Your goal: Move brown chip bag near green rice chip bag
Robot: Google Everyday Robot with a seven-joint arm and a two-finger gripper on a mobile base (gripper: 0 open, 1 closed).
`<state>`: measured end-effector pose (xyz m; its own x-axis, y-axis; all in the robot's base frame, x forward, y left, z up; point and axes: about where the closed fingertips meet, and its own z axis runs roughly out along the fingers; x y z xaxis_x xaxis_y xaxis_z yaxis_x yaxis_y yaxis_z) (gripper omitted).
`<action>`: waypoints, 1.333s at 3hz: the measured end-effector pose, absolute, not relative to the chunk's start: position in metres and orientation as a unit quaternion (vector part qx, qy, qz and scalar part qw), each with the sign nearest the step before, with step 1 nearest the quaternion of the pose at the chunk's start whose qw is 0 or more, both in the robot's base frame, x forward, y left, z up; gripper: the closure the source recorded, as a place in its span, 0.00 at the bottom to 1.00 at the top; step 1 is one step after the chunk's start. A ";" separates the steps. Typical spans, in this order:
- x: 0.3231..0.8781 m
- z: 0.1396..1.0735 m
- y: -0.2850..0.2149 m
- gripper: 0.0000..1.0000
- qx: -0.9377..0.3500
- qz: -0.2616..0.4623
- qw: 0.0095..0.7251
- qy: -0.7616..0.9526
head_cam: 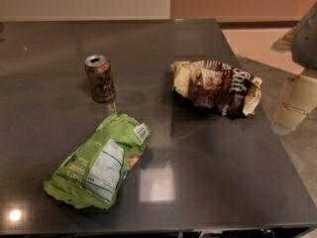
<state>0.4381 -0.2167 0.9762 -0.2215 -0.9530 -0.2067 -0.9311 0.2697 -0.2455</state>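
The brown chip bag (216,86), crumpled dark brown and cream with white script lettering, lies on the dark table (208,172) at the centre right. The green rice chip bag (100,161), light green with a white nutrition panel and barcode facing up, lies at the front left, well apart from the brown bag. My gripper (291,109) shows as a cream-coloured shape at the right edge of the view, just right of the brown bag and past the table's right edge. It holds nothing that I can see.
A small brown soda can (100,78) stands upright at the left centre, behind the green bag. The table's right edge runs diagonally close to the brown bag. A grey arm part (307,36) hangs at the top right. Beyond is tan floor.
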 end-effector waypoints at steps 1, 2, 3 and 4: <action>0.438 0.976 -0.217 0.00 -0.603 -0.034 0.159 0.781; 0.443 0.976 -0.216 0.00 -0.608 -0.030 0.160 0.777; 0.463 0.971 -0.212 0.00 -0.614 -0.022 0.162 0.772; 0.488 0.958 -0.209 0.00 -0.615 -0.009 0.164 0.771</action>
